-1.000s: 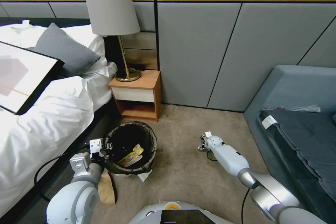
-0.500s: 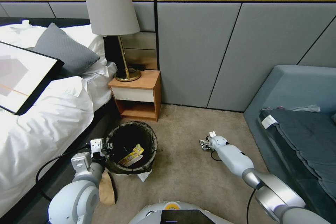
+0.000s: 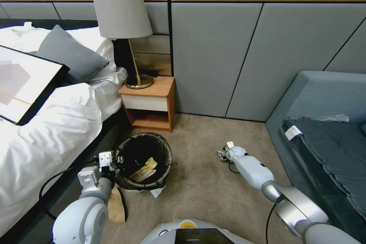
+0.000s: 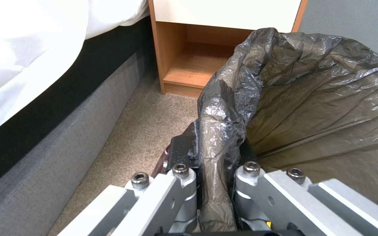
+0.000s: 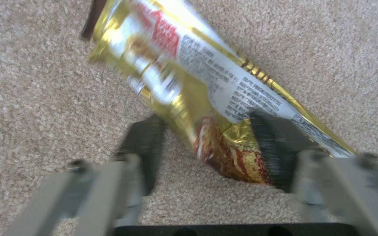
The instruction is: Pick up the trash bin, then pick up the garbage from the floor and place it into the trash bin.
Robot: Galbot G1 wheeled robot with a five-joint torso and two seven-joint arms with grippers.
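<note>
Your left gripper (image 4: 215, 183) is clamped on the bin (image 3: 143, 160) rim by the bed. Right gripper (image 5: 211, 154) sits apart around the gold wrapper (image 5: 198, 88) on the carpet, so center it and pinch low before lifting

lamp (image 3: 121, 11) on nightstand (image 3: 149, 103) | bed (image 3: 49, 122) w/ grey pillow (image 3: 68, 55) | sofa (image 3: 324, 122) | carpet (image 3: 202, 183)

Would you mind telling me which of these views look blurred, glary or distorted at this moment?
Right wrist view: motion blur smears the gold wrapper and right gripper, with foil glare. Left wrist view: sharp, with sheen on the trash bin liner at the left gripper. Head view: wide-angle lens spreads the wall panels outward; bed linen looks washed out.
</note>
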